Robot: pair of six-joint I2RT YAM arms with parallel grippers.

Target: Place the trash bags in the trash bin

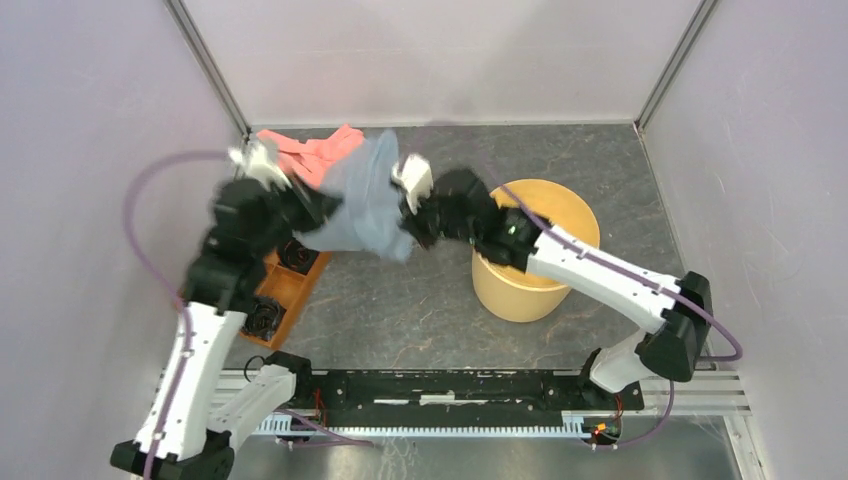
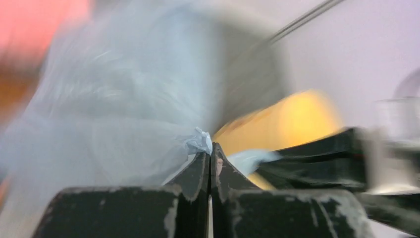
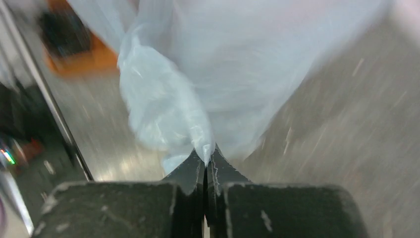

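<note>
Seen from above, two robot arms are holding a thin, translucent, pale blue-grey plastic film trash bag (image 1: 362, 205) spread between them above a dark grey stone-patterned table (image 1: 420, 310). The left gripper (image 1: 318, 205) is pinching the bag's left edge. In its blurred wrist view, the black fingers (image 2: 198, 168) are pressing tightly together on a small twist of film. The right gripper (image 1: 412, 222) is gripping the right edge, its fingers (image 3: 190, 171) clamping a narrow pleat while the rest of the bag is billowing away.

The bag is hanging to the left of a round pale yellow plastic bucket (image 1: 520, 290), near it but not over its mouth. A salmon-pink cloth (image 1: 322, 150) is lying just behind the bag, and an orange compartmented tray (image 1: 298, 285) is sitting under the left arm.

Several things could go wrong from here. Each grip is catching only a sliver of slippery film, so a quick swing or a pull outward could let an edge slide free or tear. The spread bag is looking about as wide as the bucket, so it may drape over the rim or fall outside unless it is gathered first. The right forearm is crossing above the bucket's mouth, so it is likely to block the drop or nudge the bucket. Whether the bag is touching the pink cloth cannot be told; if it is, the cloth could be dragged along.
</note>
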